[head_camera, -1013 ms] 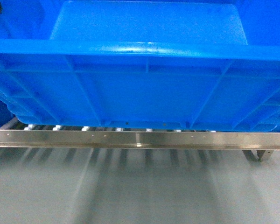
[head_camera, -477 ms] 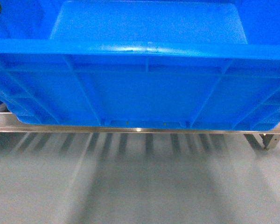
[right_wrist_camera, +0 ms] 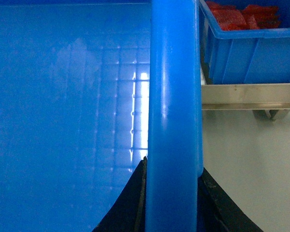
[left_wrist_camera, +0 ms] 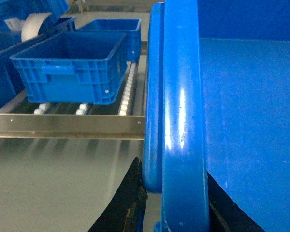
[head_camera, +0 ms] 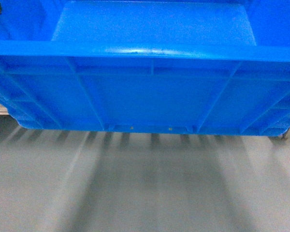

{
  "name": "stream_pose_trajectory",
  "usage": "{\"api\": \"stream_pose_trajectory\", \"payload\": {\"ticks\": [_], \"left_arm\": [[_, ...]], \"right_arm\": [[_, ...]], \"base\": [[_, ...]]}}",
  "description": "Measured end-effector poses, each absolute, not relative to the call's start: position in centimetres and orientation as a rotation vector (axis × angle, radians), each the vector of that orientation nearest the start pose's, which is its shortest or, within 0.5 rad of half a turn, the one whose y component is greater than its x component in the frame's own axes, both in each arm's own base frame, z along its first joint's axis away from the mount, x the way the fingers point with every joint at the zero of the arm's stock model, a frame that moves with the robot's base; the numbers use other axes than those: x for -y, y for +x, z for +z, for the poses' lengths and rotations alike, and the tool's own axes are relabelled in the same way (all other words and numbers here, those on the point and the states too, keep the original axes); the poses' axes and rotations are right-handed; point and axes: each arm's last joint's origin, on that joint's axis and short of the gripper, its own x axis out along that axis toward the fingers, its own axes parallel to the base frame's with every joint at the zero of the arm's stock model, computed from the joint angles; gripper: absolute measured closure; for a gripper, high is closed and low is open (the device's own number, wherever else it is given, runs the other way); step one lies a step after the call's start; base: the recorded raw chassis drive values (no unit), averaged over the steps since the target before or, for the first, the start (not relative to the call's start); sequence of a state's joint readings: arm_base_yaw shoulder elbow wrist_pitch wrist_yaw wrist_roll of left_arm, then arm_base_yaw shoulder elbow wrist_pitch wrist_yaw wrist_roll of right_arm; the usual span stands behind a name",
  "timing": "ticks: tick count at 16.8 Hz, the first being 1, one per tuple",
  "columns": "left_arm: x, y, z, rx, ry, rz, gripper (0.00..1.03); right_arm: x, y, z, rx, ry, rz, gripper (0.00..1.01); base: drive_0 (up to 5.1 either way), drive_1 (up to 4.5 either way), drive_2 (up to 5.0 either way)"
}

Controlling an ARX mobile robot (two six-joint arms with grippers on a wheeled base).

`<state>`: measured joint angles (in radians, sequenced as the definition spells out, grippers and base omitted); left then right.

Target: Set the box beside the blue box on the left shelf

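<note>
We see the box (head_camera: 150, 92) clamped by left gripper (left_wrist_camera: 171, 212) and right gripper (right_wrist_camera: 171, 193) on its rims, near the left shelf (left_wrist_camera: 63, 125).

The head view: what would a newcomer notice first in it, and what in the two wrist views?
The big bright-blue box fills the upper half of the head view, above grey floor. In the left wrist view its thick rim runs top to bottom, with a smaller blue crate on the shelf's white rollers to the left. The right wrist view shows a crate of red items.
</note>
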<state>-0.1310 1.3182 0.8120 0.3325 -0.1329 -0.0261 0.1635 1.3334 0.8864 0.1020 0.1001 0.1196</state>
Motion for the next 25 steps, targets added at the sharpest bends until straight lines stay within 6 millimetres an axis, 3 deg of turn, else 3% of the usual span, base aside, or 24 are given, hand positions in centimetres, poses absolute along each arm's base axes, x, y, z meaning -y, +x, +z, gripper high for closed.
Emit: {"api": "stream_pose_trajectory", "payload": {"ticks": [20, 25], "left_arm": [[3.44, 29.05, 27.53, -0.176, -0.002, 0.005, 0.85], [3.43, 29.01, 27.62, -0.171, -0.003, 0.005, 0.85]], "right_arm": [[-4.52, 29.20, 27.45, -0.348, 0.072, 0.042, 0.82], [-4.53, 29.18, 27.50, -0.346, 0.073, 0.043, 0.82]], "base": [[0.0, 0.00, 0.0], [0.0, 4.35, -4.3]]}}
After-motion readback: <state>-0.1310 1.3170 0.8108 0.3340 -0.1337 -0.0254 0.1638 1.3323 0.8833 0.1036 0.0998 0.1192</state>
